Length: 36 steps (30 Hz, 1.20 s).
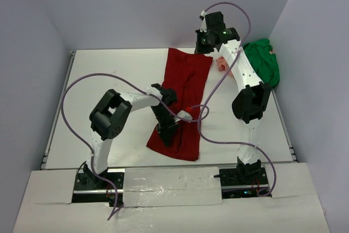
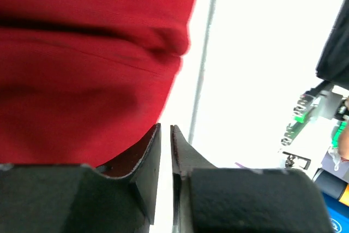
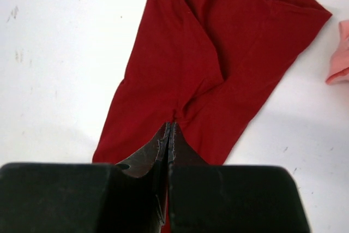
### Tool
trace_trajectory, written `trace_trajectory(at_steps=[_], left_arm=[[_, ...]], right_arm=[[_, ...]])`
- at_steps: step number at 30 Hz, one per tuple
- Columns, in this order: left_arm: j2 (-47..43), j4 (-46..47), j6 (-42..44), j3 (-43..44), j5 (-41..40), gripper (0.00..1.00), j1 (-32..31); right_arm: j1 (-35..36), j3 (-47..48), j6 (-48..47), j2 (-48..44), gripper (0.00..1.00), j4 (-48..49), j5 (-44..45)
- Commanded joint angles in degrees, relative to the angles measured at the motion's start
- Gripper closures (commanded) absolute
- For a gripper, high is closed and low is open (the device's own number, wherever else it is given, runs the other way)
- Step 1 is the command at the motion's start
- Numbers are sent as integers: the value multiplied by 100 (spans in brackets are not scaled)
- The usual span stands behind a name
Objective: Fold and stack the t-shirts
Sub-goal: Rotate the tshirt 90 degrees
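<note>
Leftmost, the left arm [image 1: 139, 100] bends out over the white counter [image 1: 103, 80] and reaches down onto the near end of the dark red shirt [image 1: 185, 83]. Its jaws stand almost together, with only a thin slit between them, right at the cloth's edge. Whether any cloth is caught in that slit I cannot tell. The dark red shirt lies in the middle of the counter as 1 long strip, folded lengthwise. It runs from the far side toward the near edge, slanting a little leftward at its near end. A purple cable [image 1: 212, 135] loops across its near half. At the shirt's far right corner the right arm [image 1: 242, 72] reaches down, its jaws shut and empty, well above the red cloth. Just right of that corner a crumpled pink shirt [image 1: 222, 65] peeks out beside the arm. Farther right, the green shirt [image 1: 263, 61] sits bunched at the counter's far right, by the wall.
</note>
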Motion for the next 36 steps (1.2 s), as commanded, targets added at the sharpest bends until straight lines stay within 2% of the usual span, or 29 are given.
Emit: trace_trajectory(at_steps=[1, 5, 8, 9, 10, 11, 12, 13, 14, 15, 17, 19, 21, 25, 27, 32, 33, 36], left_arm=[[-786, -296, 193, -115, 668, 79, -27], [-1121, 90, 10, 43, 512, 72, 60], [-1481, 825, -482, 403, 274, 69, 332], [-1717, 1186, -997, 526, -40, 68, 429], [-1876, 1634, -1350, 544, -287, 68, 543], [-2034, 2795, -2145, 388, -612, 69, 796], [-2453, 3494, -2501, 177, -1520, 70, 930], [-2718, 4232, -2862, -86, -2086, 70, 1166], [-2965, 5614, -3248, -724, -2570, 69, 1299], [-3202, 5976, -3304, -852, -3071, 69, 1439], [-3108, 6172, -3811, -791, -3373, 71, 1964], [-3256, 7066, -3989, -1106, -4029, 71, 2378], [-3528, 7752, -4069, -1616, -4095, 70, 2652], [-3740, 8264, -4236, -1995, -4629, 69, 3328], [-3802, 8327, -4482, -2162, -4456, 69, 3732], [-3942, 8300, -4465, -2478, -4148, 69, 4007], [-3951, 8300, -4430, -2514, -4122, 69, 4007], [-3978, 8239, -4325, -2637, -4131, 69, 4016]], right_arm=[[-24, -8, 97, -431, 100, -9, -269], [99, -438, -113, -352, 100, 219, -402], [415, -851, -649, -229, 100, 474, -112], [564, -1105, -737, -202, 100, 675, 19], [626, -1211, -903, -159, 100, 781, 195], [696, -1282, -966, -54, 100, 947, 257], [776, -1361, -993, 8, 100, 1036, 336], [785, -1397, -993, 61, 100, 1150, 389], [785, -1319, -1002, 209, 100, 1256, 372], [785, -1222, -993, 315, 100, 1274, 390], [785, -907, -949, 692, 100, 1135, 503], [785, -432, -862, 922, 100, 1064, 679], [785, -203, -748, 1194, 100, 1072, 1229], [794, 0, -598, 1476, 100, 1159, 2199], [776, -131, -624, 1407, 100, 1423, 2620], [715, -44, -659, 1424, 100, 1389, 2447], [715, -78, -650, 1406, 97, 1397, 2394], [715, -281, -677, 1292, 60, 1485, 2306]])
